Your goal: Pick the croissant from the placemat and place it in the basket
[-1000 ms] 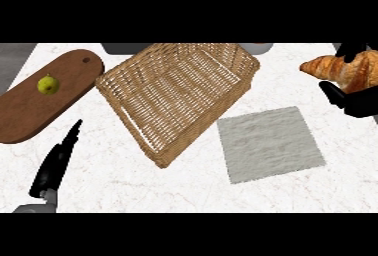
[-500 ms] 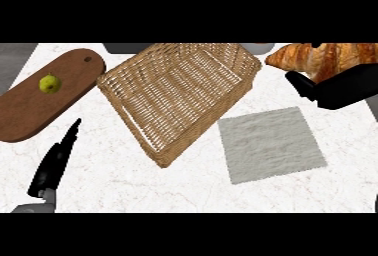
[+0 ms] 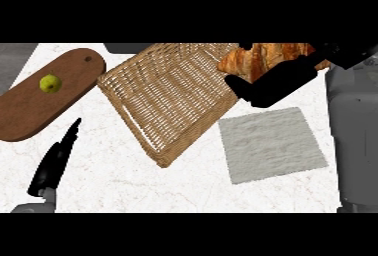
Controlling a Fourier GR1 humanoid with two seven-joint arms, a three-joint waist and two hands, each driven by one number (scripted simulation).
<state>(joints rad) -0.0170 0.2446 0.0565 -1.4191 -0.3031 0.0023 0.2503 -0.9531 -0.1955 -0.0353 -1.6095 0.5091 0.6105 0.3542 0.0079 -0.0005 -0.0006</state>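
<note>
Holds the croissant (image 3: 272, 56) in the right hand (image 3: 279, 84), black fingers curled round it, pinching it from its near and far sides; cannot tell thumb from the rest. Has it lifted off the placemat (image 3: 272, 144), at the far right corner of the basket (image 3: 168, 95), overlapping the wicker rim in head view. Cannot tell how high above the rim. Shows the placemat flat on the bench (image 3: 111, 165), just right of the basket and nearer the robot.

Rests the left hand (image 3: 50, 167) at lower left, fingers straight and pressed together, touching nothing. Shows a wooden board (image 3: 37, 107) with a green fruit (image 3: 49, 83) on it at far left, well apart from the action.

Handling, as a judgement: looks light, flaky, soft inside, easy to crush or chip. Tapers at both ends, so likely breaks there if pinched. Better taken across the thick middle, supported from below. Probably not slippery, just crumbly.

Stage, as a judgement: pick done, carry in hand, release not yet done. Needs a move left over the middle of the basket, then a low, gentle opening of the fingers. Risks a roll back onto the bench if let go this near the rim, since the basket looks shallow and set askew
</note>
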